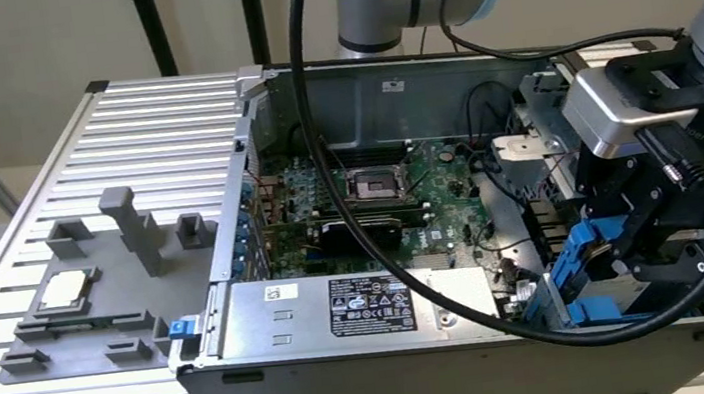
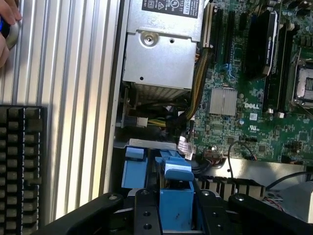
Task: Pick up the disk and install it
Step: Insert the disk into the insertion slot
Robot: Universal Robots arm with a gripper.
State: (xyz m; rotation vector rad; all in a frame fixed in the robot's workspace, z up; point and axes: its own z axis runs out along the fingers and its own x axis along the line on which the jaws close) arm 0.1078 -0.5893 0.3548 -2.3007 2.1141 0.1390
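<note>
We find the case (image 1: 252,370) open on the slatted table (image 1: 113,115). In the exterior view, at the case's 4 o'clock corner, the gripper (image 1: 620,250) is closed on the disk (image 1: 586,249), which is held edge-on. Its grey body shows between the blue parts. The wrist view adds the blue rail (image 2: 176,198) clamped between black fingers (image 2: 146,213), and a person's fingertips (image 2: 6,29), cut off at the edge.

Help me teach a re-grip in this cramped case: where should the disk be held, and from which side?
Grip the disk across its blue carrier rails, coming from the open side of the case. It stands on edge inside, so probably only that edge is free; the gripper clamps there.
</note>
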